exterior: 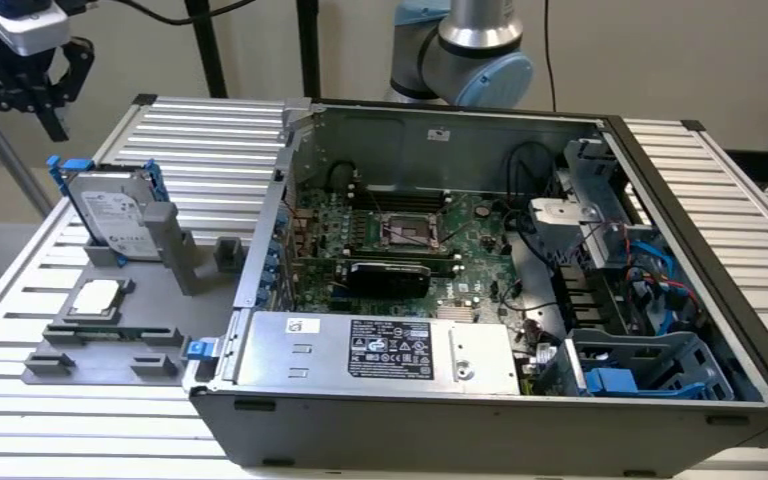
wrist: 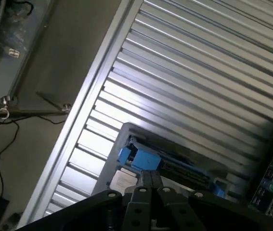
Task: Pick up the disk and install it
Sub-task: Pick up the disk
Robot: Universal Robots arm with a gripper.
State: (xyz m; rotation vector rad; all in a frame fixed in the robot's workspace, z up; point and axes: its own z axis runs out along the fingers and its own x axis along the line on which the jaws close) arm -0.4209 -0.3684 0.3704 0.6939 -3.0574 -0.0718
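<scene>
Your arm (exterior: 471,45) shows a silver-and-pale-blue joint at the top middle of the exterior view, with a link running up out of frame. Your gripper (exterior: 51,115) is at the far top of the exterior view's left, black, pointing down, hanging in the air and touching nothing. A white camera block (exterior: 24,25) sits on the wrist above it. In the wrist view the two fingers (wrist: 146,186) are pressed together, with nothing between them.
</scene>
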